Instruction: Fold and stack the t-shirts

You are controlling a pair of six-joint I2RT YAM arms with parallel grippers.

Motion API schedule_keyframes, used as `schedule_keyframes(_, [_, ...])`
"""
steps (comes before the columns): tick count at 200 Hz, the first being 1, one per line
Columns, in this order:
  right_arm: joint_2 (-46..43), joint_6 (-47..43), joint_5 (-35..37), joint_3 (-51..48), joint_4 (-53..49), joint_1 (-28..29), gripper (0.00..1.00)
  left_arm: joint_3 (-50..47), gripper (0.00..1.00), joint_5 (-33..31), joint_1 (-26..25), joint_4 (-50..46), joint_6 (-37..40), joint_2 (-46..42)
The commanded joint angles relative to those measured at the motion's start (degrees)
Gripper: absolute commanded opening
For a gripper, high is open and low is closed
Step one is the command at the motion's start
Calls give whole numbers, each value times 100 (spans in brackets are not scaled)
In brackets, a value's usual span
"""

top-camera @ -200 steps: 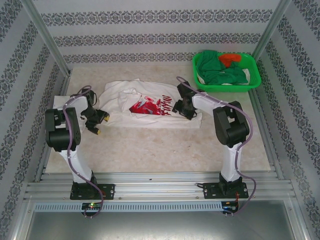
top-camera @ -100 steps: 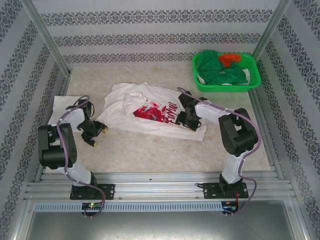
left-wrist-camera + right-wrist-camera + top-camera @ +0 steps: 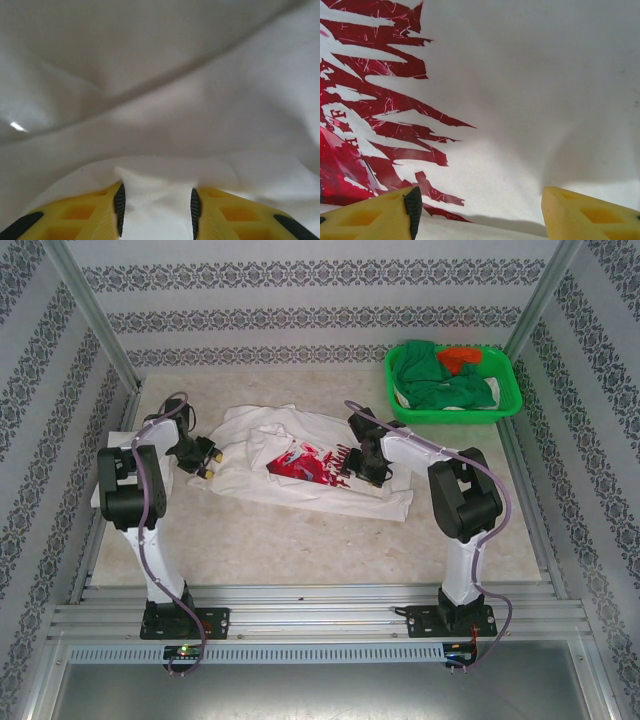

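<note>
As the left gripper [image 3: 156, 212] bites the t-shirt [image 3: 250, 475], folding can start

A second ago it stood beside the cloth with jaws wide; now they pinch a fold at the shirt's left edge, a likely first hold for folding. Just beyond, the right gripper [image 3: 480, 210] stands open over the red graphic [image 3: 375, 100], the white shirt spread mid-table. Farthest off, the green basket [image 3: 455, 416] sits in the right corner

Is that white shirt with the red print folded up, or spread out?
Spread out, not folded: the shirt lies loose and rumpled on the table, red print facing up, with creases across its left part.
</note>
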Motion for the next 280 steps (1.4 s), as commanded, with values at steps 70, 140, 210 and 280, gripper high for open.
schedule_keyframes(70, [-275,36,14,-574,-47,130,65,-2246,38,-347,332,-421,260,-1224])
schedule_keyframes(140, [-838,8,-48,-873,-218,289,65,-2737,41,-806,351,-841,461,-2511])
schedule_keyframes(210, [-656,-331,-17,272,-403,260,65,-308,54,-1082,315,-843,-85,-1467])
schedule_keyframes(280, [-709,-468,31,266,-370,41,65,1906,54,-1146,115,-1200,-624,581])
